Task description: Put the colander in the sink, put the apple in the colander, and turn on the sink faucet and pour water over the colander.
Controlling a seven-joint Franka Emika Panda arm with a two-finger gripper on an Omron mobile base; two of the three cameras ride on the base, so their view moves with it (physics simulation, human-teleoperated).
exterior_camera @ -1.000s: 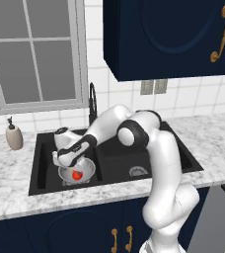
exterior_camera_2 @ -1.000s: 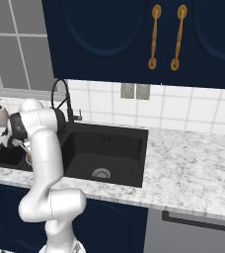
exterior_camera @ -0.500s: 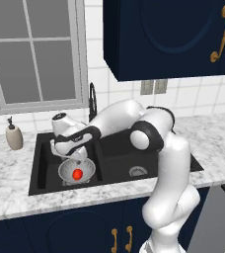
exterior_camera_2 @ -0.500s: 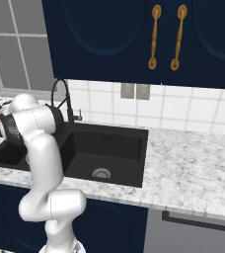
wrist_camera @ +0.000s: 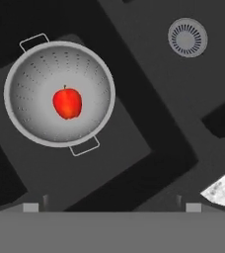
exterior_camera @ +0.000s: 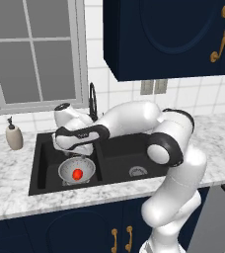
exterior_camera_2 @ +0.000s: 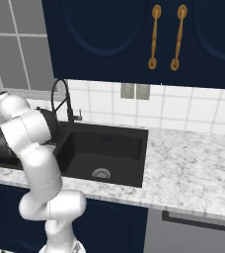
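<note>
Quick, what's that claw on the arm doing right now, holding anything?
Gripper: open, holding nothing; the apple lies in the colander below it.

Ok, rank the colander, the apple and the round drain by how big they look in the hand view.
1. colander, by far the largest.
2. round drain in the other basin.
3. apple, somewhat smaller than the drain, though it sits higher, nearer the camera.

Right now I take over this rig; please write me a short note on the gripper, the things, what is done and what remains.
Gripper: open, empty, above the left basin.
Round silver-white metal colander: upright in the left basin of the matte black double sink.
Small red apple: inside the colander, at its centre.
Tall black gooseneck faucet: behind the sink, no water visible.
Done: colander placed, apple placed.
Left: turn on the faucet and run water over the colander.
</note>
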